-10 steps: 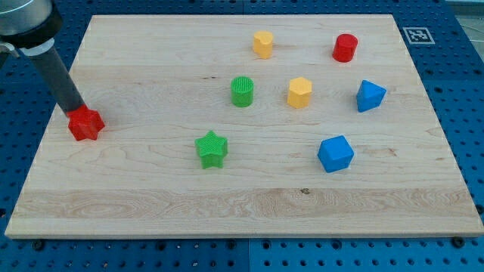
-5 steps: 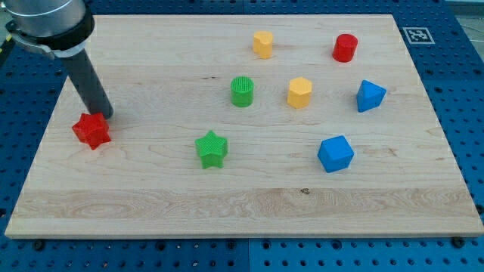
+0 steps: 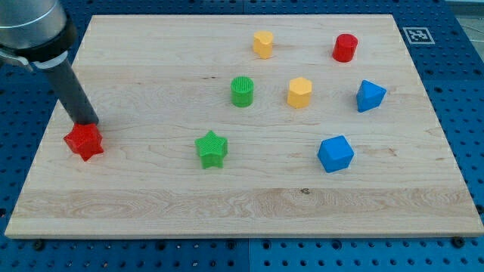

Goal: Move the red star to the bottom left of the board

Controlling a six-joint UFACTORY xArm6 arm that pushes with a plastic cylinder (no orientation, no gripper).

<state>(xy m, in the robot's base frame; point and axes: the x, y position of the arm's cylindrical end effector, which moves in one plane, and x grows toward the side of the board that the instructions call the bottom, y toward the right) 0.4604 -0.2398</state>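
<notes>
Pale wooden board (image 3: 249,204) with fine lengthwise grain and a small dark knot toward 6 o'clock, resting on a blue perforated base (image 3: 469,91) dotted with regular holes. Printed black-and-white square marker (image 3: 415,35) stuck just off the board's corner at about 1 o'clock; no readable lettering anywhere.

Red star (image 3: 83,141), matte plastic with blunt points, lying at about 9 o'clock on the board, near the edge at the view's left and well above the bottom-left corner. My tip (image 3: 85,122), the lower end of a straight dark smooth rod descending from a grey-and-black cylindrical housing in the corner at 10 o'clock, set at the star's 12 o'clock side, touching or all but touching its upper points. No jaws to open or close here: only a bare rod, clamped on nothing.

Green star (image 3: 211,148) near the board's centre, slightly toward 7 o'clock. Green cylinder (image 3: 242,91) with ribbed sides just above centre at 12 o'clock. Yellow hexagonal block (image 3: 300,92) beside it toward 2 o'clock; a yellow heart-shaped block (image 3: 263,44) higher up at 12 o'clock. Red cylinder (image 3: 345,47) at 1 o'clock. Blue faceted block (image 3: 370,95) at 2 o'clock, tilted on an edge. Blue cube-like block (image 3: 335,153) at 4 o'clock. All blocks apart from one another; no containers on the board.
</notes>
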